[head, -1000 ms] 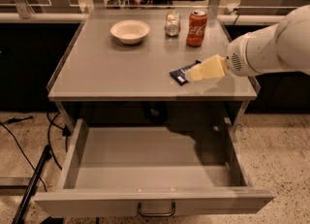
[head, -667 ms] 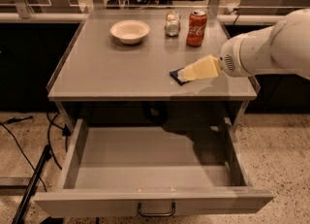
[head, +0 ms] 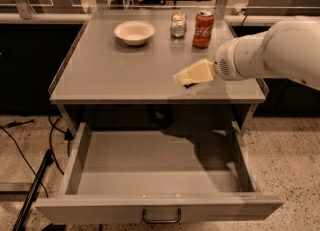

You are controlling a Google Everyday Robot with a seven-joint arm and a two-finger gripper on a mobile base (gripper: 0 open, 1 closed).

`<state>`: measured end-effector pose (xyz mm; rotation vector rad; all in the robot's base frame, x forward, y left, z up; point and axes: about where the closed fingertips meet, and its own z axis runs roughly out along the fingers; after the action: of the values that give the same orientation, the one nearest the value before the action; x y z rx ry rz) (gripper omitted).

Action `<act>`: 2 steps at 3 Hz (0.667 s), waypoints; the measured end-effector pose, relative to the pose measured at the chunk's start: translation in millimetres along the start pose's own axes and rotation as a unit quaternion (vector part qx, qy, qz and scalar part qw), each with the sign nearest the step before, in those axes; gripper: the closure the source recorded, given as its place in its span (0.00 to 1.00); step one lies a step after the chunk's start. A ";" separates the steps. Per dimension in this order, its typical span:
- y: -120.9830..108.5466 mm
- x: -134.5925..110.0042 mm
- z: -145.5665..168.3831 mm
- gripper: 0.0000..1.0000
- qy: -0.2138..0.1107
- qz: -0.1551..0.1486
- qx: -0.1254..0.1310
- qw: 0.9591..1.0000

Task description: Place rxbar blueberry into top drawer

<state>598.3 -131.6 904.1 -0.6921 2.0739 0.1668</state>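
The rxbar blueberry (head: 188, 84) is almost wholly covered: only a thin dark sliver shows on the grey table (head: 110, 75), near its front right edge, and no label can be read. The cream-coloured gripper (head: 192, 74) sits right over that sliver, some way above the tabletop, reaching in from the right on the thick white arm (head: 270, 50). Whether it is spread or closed, or has hold of the bar, cannot be told.

3 things stand along the table's back, well apart from the gripper: a white bowl (head: 134, 31), a small silver can (head: 178, 25) and a red Coca-Cola can (head: 203, 22) (the can nearest the arm). The top drawer (head: 150, 167) is pulled fully out below the table's front edge, plain grey inside, with a dark handle (head: 161, 218) on its front panel. The arm's shadow darkens the drawer's back right part.
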 end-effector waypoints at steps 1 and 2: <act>1.3 -1.2 12.1 0.00 0.002 -0.006 0.006 1.000; -0.6 -0.9 26.3 0.00 0.012 -0.006 0.012 1.000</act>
<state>618.2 -122.0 889.8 -0.6945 2.0903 0.1263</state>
